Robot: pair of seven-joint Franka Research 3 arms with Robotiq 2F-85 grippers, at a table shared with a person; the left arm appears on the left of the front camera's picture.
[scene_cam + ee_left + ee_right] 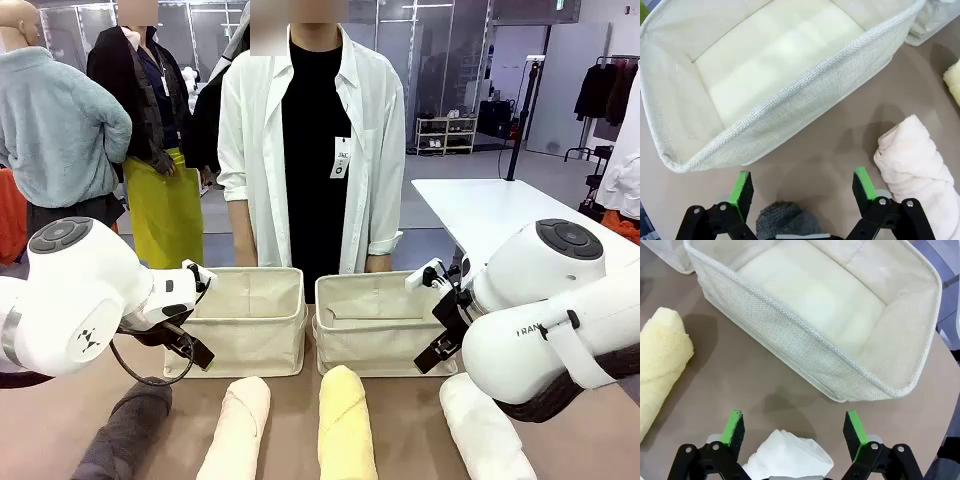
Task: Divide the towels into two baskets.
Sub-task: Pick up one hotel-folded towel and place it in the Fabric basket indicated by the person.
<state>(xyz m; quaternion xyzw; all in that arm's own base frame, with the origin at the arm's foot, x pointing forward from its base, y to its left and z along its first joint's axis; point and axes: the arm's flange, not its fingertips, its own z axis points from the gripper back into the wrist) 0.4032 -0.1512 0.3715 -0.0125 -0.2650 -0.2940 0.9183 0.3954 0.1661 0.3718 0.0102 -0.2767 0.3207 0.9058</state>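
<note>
Nothing's sorted yet — both baskets (247, 325) sit empty, all four towels (345, 425) lined up on the table (295, 420) in front. Left gripper (802, 185) hangs, jaws apart, over the grey towel (782, 218), right gripper (795, 426) likewise over the white towel (790, 456) — neither gripping.

the front view looks level across the table (290, 400) from the robot's side toward the person (310, 150) at the far edge, with the left basket (245, 320) and right basket (380, 325) mid-frame; the left wrist view looks steeply down, close over the left basket, spread across its upper frame; the right wrist view sits likewise over the right basket; both wrist views catch the pale yellow towel (953, 80) at a side edge
</note>
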